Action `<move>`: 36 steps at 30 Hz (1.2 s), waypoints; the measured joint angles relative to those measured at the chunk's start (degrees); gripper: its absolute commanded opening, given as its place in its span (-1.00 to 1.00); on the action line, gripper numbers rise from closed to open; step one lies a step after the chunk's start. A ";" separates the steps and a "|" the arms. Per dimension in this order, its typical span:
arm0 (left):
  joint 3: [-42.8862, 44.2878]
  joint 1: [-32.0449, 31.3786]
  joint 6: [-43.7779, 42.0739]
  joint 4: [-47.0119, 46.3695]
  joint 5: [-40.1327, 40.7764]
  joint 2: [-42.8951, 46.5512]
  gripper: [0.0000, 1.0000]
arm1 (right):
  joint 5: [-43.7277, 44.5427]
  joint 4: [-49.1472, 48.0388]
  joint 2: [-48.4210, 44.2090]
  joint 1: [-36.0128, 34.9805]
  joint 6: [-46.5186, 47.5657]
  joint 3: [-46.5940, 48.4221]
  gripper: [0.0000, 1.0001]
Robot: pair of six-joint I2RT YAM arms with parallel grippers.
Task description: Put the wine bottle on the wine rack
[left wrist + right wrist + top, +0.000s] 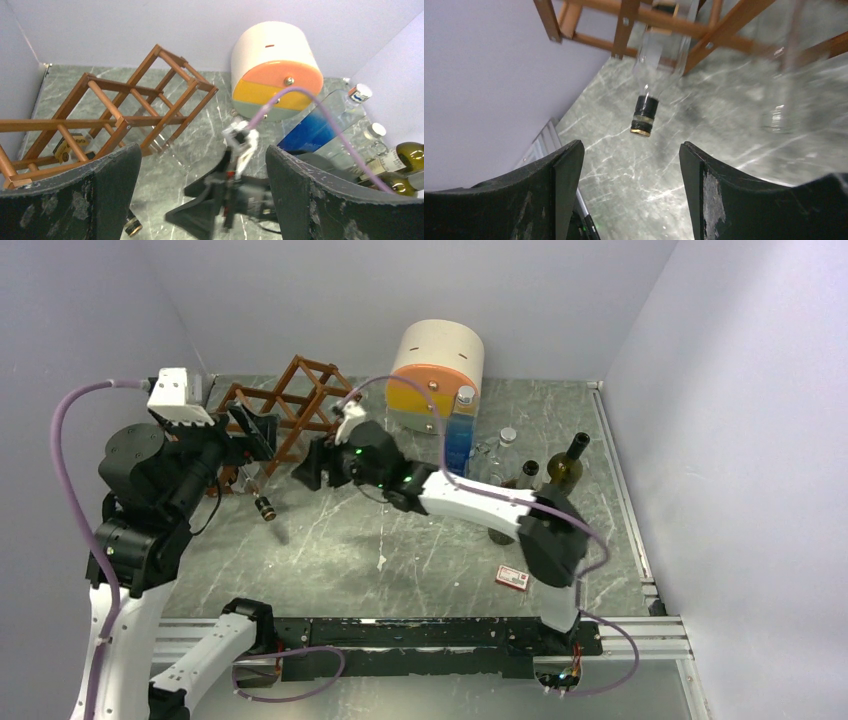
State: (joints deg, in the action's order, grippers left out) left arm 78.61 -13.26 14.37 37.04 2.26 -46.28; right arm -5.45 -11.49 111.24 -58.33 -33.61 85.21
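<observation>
Judging by the black two-fingered right hand (630,150), spread and empty, looks nearly done: just beyond, clear glass wine bottle (651,75), dark-capped neck jutting out, lodged in reddish-brown wooden lattice wine rack (150,119). Left hand (202,150) likewise wide, empty. Remaining: backing away.

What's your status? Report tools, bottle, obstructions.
Left tool open, empty. Right tool open, empty, facing bottle neck. Bottle lies in rack, neck jutting out. Nothing in between.

Rack (290,405), bottles (565,468) flank seemingly open centre.
</observation>
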 measured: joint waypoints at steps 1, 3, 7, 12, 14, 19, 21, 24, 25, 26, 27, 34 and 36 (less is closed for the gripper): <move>-0.24 0.00 0.07 -0.39 -0.02 0.46 0.96 | 1.22 0.81 -2.97 0.72 0.85 -1.16 0.46; -0.83 0.00 0.59 -1.25 -0.02 0.98 0.96 | 3.82 3.28 -9.03 2.40 2.38 -3.39 0.46; -2.56 0.00 5.11 -1.44 1.25 0.52 0.96 | 9.88 8.52 -20.04 7.02 5.60 -6.34 0.46; -3.32 0.00 10.82 0.15 2.64 -1.42 0.96 | 19.91 16.22 -30.62 10.80 10.56 -6.88 0.47; -5.84 0.04 11.30 -0.24 1.64 -1.05 0.95 | 24.35 19.87 -33.68 10.99 12.46 -6.58 0.47; -13.20 0.04 10.64 -2.71 -4.28 1.03 0.95 | 34.86 28.48 -38.32 11.61 15.74 -6.12 0.47; -15.50 0.04 10.19 -4.22 -6.29 1.49 0.96 | 38.58 31.69 -39.67 12.33 16.37 -6.16 0.48; -18.12 0.04 9.55 -6.19 -8.83 1.73 0.96 | 42.40 35.34 -41.62 13.40 16.70 -6.99 0.47; -18.62 0.04 9.44 -6.97 -9.16 1.70 0.96 | 43.10 36.30 -41.97 13.60 16.72 -7.28 0.47; -19.17 0.04 9.44 -8.07 -9.22 1.75 0.96 | 43.78 37.20 -42.18 13.79 16.68 -7.65 0.47; -19.87 0.04 9.44 -9.42 -9.20 1.90 0.95 | 44.22 38.16 -42.21 13.97 16.52 -7.93 0.47; -22.53 0.07 8.55 -21.05 -11.72 0.39 0.96 | 44.09 42.05 -39.28 14.58 15.28 -10.05 0.47; -21.86 0.07 8.09 -23.21 -13.40 -1.92 0.96 | 44.00 43.01 -38.07 14.71 14.69 -10.51 0.45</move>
State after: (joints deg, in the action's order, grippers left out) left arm 56.75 -13.19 22.46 13.82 -11.14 -48.21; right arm 38.54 31.53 73.17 -43.62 -18.92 74.70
